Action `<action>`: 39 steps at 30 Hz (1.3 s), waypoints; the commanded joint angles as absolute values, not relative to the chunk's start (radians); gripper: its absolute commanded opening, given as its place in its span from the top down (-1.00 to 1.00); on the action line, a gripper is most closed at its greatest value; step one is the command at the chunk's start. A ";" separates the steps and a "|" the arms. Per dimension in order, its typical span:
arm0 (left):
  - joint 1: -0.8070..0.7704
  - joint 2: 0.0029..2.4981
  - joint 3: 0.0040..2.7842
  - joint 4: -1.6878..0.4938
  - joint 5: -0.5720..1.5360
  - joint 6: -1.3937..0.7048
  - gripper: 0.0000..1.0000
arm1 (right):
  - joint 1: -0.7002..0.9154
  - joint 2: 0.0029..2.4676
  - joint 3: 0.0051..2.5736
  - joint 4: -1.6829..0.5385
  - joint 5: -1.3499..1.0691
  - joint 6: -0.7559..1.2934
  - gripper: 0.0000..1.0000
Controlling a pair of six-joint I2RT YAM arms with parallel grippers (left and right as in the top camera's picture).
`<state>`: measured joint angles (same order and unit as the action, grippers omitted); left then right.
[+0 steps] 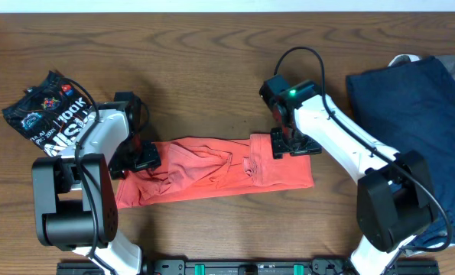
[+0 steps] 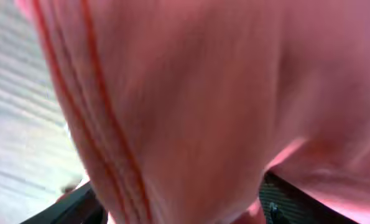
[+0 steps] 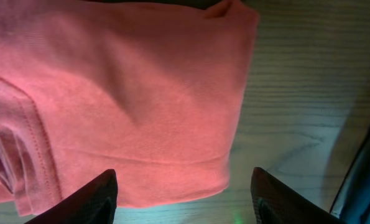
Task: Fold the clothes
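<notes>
Stretching across the middle of the wooden table, the coral-red T-shirt lies folded into a long, rumpled band with its left end a little nearer the robot than its right. The left gripper sits at the band's left end, touching the cloth. In its wrist view the pink fabric is blurred and fills nearly everything. Only the dark fingers show at the bottom corners, set apart with cloth bulging between them, and I cannot tell whether they pinch it or merely straddle it. The right gripper is over the band's right portion. Its fingers are spread wide and grasp nothing, with the flat shirt and its right edge lying beneath the gap. The black printed tee lies crumpled at the far left, beside the left arm. The navy garment is spread at the right edge, apart from the shirt.
</notes>
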<state>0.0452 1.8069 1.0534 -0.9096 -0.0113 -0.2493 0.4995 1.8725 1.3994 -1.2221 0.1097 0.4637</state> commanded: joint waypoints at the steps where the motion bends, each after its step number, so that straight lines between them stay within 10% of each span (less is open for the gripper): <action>1: 0.049 1.819 1.027 -0.878 -0.008 -0.217 -0.52 | 0.489 1.853 1.399 -1.227 0.124 0.478 -0.33; 39: 0.206 1.637 0.923 -0.720 0.105 0.015 -0.73 | 0.423 1.853 1.399 -1.246 0.168 0.440 -0.40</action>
<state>0.1719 1.6218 0.9352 -0.7433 0.0700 -0.0486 0.4301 1.8725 1.3994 -1.2423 0.1543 0.4530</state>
